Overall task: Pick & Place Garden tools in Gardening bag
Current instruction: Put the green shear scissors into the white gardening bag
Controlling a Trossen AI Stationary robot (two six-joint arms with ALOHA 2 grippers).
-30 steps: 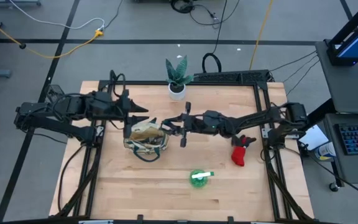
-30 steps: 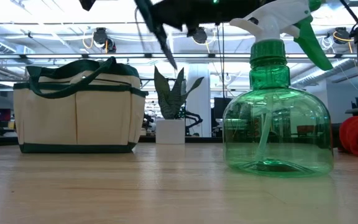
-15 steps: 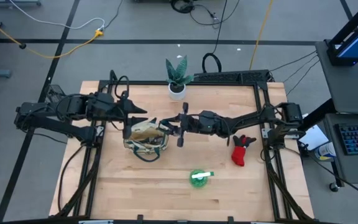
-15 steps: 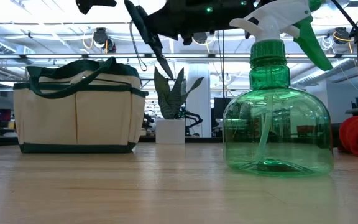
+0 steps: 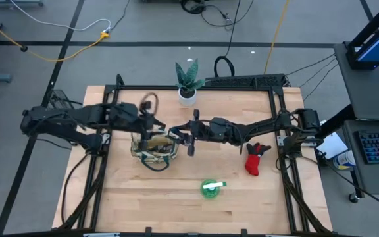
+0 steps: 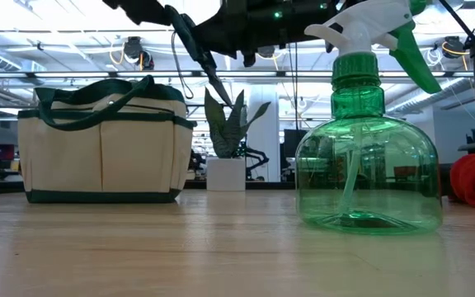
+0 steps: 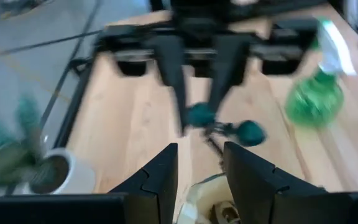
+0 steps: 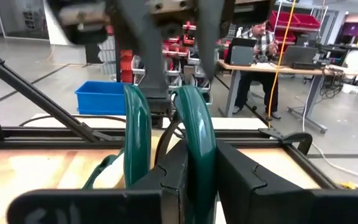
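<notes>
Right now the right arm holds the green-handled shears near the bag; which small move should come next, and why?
Probably lower them a little. The right gripper has its fingers shut on the pruning shears at the rim of the gardening bag, above the table. The left gripper hangs open over the bag.

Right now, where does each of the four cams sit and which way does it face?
High: overhead, straight down on the wooden table; both arms show.
Low: table height, level past the green plastic spray bottle and cream canvas gardening bag; arms overhead.
Left wrist: on the left gripper, facing the right arm across the bag.
Right wrist: on the right gripper, shut on teal-handled pruning shears, facing the left arm.
Shared: high and low both show the potted green plant.
</notes>
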